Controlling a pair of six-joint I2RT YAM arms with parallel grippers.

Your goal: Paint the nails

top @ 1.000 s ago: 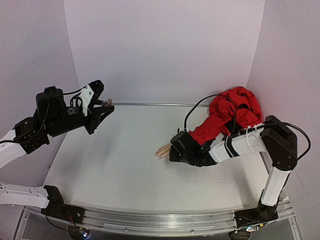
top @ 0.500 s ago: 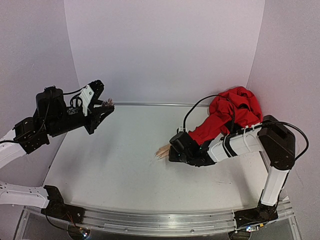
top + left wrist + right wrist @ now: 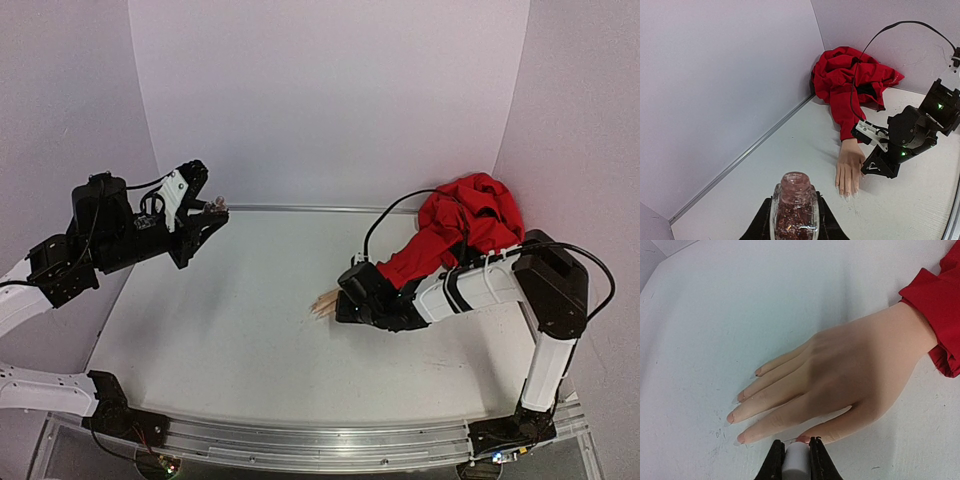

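– Right wrist view: what sits between the fingers of the right gripper?
– A white cap, pinched tight between both jaws. Its pinkish tip is right at the thumb end of the mannequin hand.
– And the nails?
– They're on the slim fingertips, pale and pointed. A couple look reddish, though I can't tell how much is coated. The hand lies palm down on the table, right of the middle, with its fingers aimed toward the left edge.
– The sleeve?
– The red sleeve runs from the wrist back toward the far right corner and is bunched in a heap there.
– Left side?
– The left gripper is clamped round a small uncapped bottle of reddish glittery stuff. The bottle is upright, held in the air near the far left corner, well apart from the hand.
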